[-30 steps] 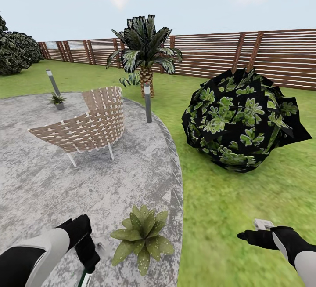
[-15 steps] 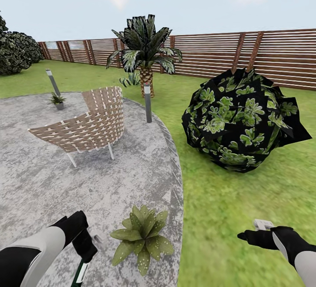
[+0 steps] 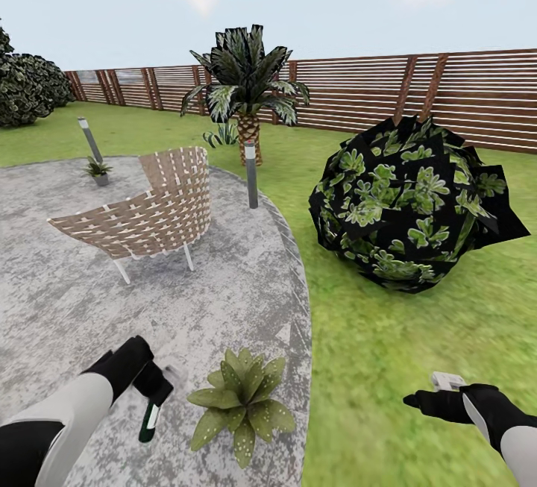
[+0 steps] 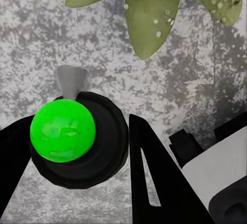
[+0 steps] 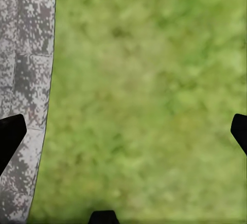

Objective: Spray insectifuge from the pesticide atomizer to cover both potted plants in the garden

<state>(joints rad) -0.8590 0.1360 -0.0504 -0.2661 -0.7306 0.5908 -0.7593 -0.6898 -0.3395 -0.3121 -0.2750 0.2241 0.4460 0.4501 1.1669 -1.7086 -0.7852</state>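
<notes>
Two potted plants sit on the round grey patio (image 3: 67,300): the near potted plant (image 3: 240,400), a rosette of broad light-green leaves by the paved edge, and the far potted plant (image 3: 97,171) in a small grey pot. Two grey bollard lamps stand at the patio's rim, the left lamp (image 3: 89,139) and the right lamp (image 3: 251,174). One woven chair (image 3: 149,207) rests on the paving. One palm (image 3: 247,88) rises near the single slatted fence (image 3: 447,99), and one round dark bush (image 3: 406,203) sits on the lawn (image 3: 388,368). One pesticide atomizer (image 3: 151,412) hangs in the left gripper (image 3: 154,388); the right gripper (image 3: 418,400) is empty.
</notes>
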